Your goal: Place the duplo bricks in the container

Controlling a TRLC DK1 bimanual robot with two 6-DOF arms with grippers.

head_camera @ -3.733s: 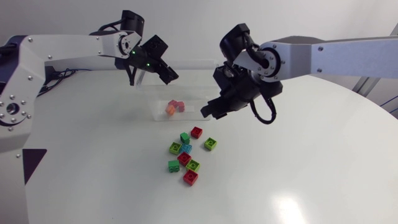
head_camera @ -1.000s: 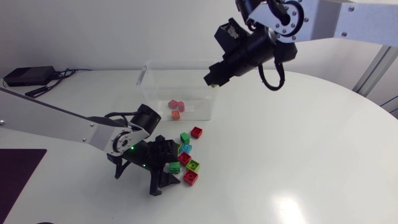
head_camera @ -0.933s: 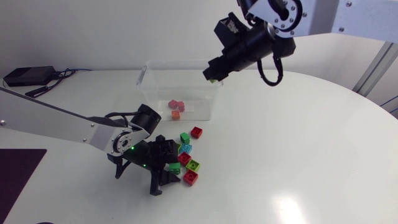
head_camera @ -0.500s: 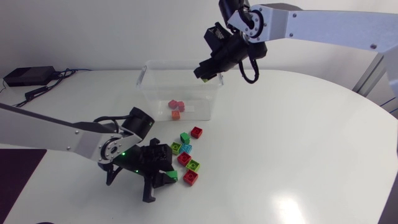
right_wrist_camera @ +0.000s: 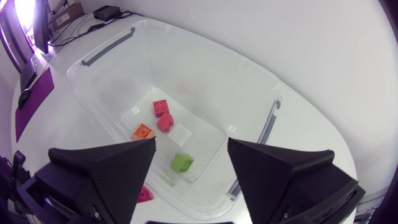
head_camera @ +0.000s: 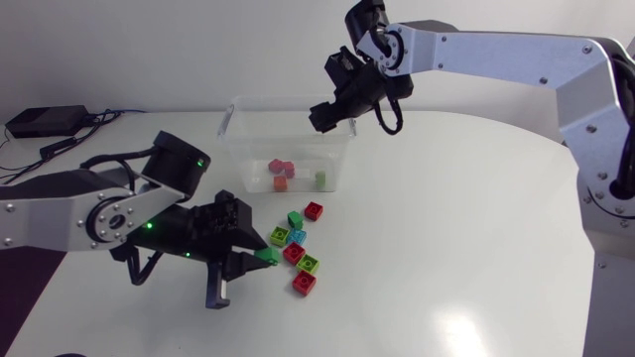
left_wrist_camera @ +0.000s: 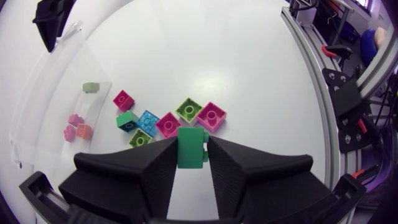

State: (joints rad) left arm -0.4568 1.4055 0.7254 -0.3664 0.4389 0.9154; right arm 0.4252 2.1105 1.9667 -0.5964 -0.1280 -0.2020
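Note:
In the head view my left gripper (head_camera: 254,260) hangs just above the table, shut on a dark green brick (head_camera: 267,256). The left wrist view has that green brick (left_wrist_camera: 190,148) pinched between both fingers of the left gripper (left_wrist_camera: 191,154). Several loose bricks (head_camera: 298,248) in red, lime, blue and green lie beside it. My right gripper (head_camera: 327,116) hovers open over the clear container (head_camera: 234,117). Below the open right gripper (right_wrist_camera: 191,147), the container (right_wrist_camera: 249,87) holds a lime brick (right_wrist_camera: 182,163), pink and red bricks (right_wrist_camera: 163,115) and an orange one (right_wrist_camera: 142,132).
The loose bricks (left_wrist_camera: 168,118) lie between the container (left_wrist_camera: 37,112) and the table's near edge. A dark mat (head_camera: 25,288) lies at the left edge of the table. Bare white table (head_camera: 466,238) spreads out to the right.
My left gripper closed on the dark green brick and lifted it off the table. My right gripper moved over the container and opened; a lime brick now lies inside.

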